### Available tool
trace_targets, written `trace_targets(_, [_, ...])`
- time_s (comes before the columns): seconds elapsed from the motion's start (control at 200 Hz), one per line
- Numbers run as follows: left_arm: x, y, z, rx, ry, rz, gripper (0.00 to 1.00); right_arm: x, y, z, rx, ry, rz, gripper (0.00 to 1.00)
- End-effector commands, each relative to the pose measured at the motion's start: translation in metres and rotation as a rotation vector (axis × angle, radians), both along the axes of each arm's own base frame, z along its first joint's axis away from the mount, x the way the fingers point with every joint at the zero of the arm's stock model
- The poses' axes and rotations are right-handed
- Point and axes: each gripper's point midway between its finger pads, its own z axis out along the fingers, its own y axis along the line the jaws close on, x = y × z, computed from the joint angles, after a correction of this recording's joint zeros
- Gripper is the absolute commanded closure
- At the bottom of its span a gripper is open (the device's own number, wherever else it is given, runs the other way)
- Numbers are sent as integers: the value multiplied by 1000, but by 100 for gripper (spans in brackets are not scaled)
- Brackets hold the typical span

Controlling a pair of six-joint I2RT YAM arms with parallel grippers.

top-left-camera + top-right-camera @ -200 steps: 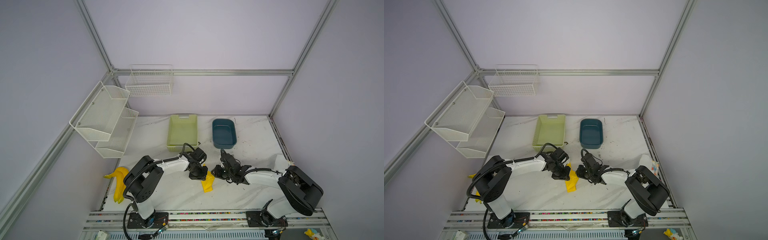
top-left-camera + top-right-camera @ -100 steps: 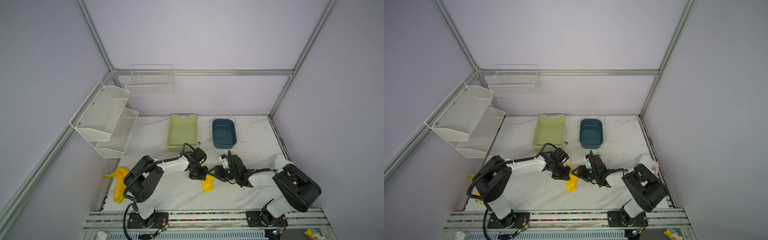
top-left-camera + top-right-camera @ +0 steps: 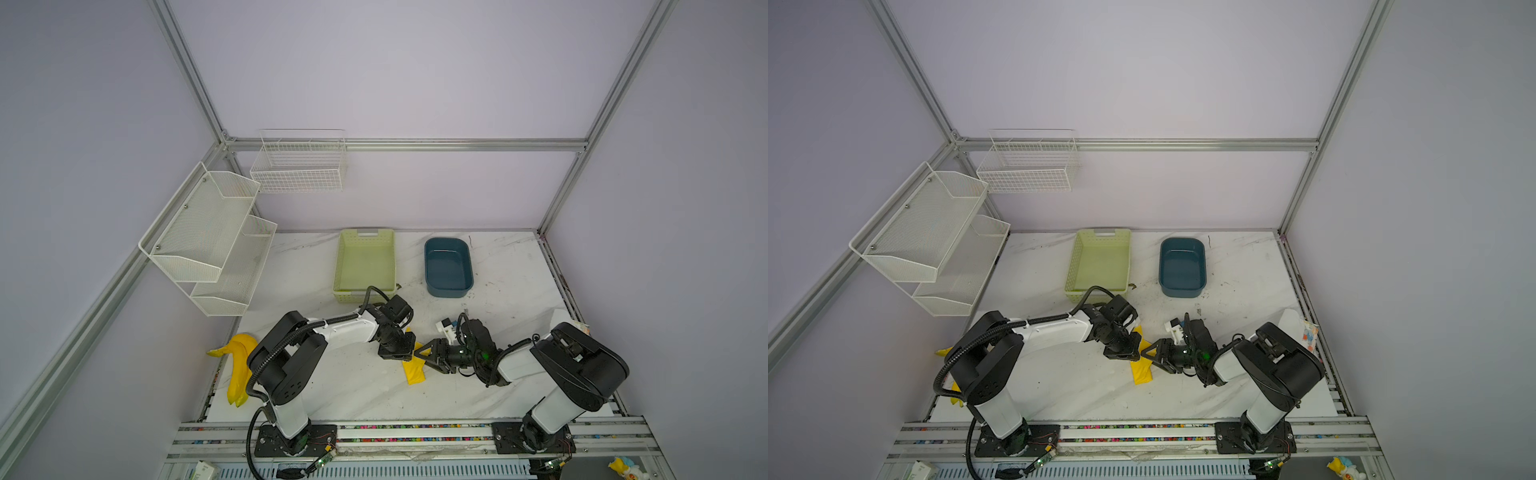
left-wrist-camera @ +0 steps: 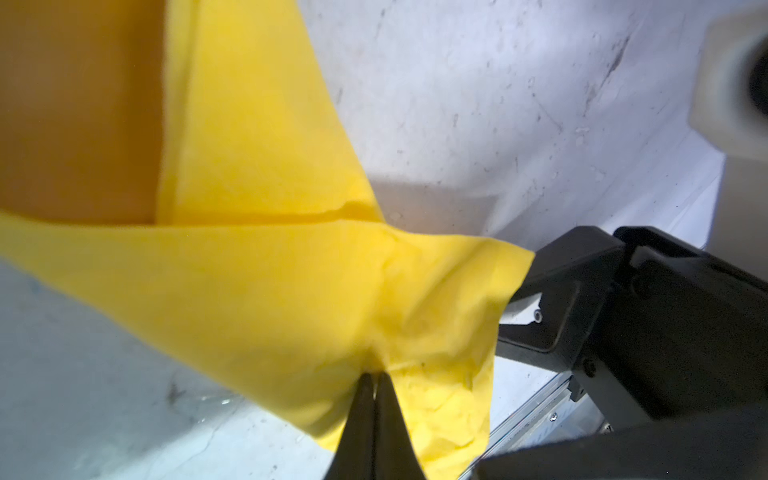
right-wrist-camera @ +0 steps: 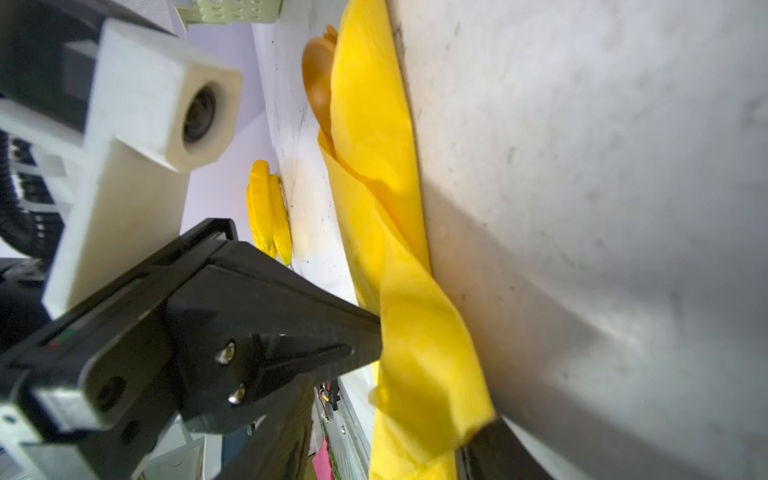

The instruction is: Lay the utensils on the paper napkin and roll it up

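Folded yellow paper napkin (image 3: 415, 371) lying on the marble desk (image 3: 353, 386) between both arms, left fingers (image 4: 360, 415) pinched shut on its crumpled edge, right fingers (image 5: 503, 457) spread open at its side, gripping nothing, orange spoon (image 5: 318, 83) bowl peeking from one end.

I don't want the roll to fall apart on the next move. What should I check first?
1. Left pincer grips the napkin: ok, shut on a fold.
2. Right pincer ready to grasp: ok, jaws apart at the napkin's side.
3. Spoon in the napkin: ok, only its bowl shows at one end.
4. Fork and knife inside: cannot tell, hidden.
5. Roll tight: not ok, the folds hang loose.
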Motion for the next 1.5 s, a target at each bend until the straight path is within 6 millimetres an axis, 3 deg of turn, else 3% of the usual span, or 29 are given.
trace_targets(0.0, [-7, 7, -10, 20, 27, 13, 97, -16, -23, -32, -129, 102, -50, 42])
trace_targets(0.205, [-7, 6, -9, 15, 26, 8, 97, -8, -3, -17, 0, 85, -16, 42])
trace_targets(0.445, [-6, 6, -8, 15, 21, 10, 97, 11, 3, -22, -1, 63, -54, 48])
trace_targets(0.755, [-7, 7, -6, 12, 14, 9, 97, 21, 0, -34, -42, 53, -89, 63])
trace_targets(1.195, [-7, 8, -3, 11, 7, 8, 97, 26, -4, -31, -70, 33, -101, 84])
trace_targets(1.495, [6, 10, 15, 27, -55, 12, 94, 28, -13, -30, -164, 12, -108, 93])
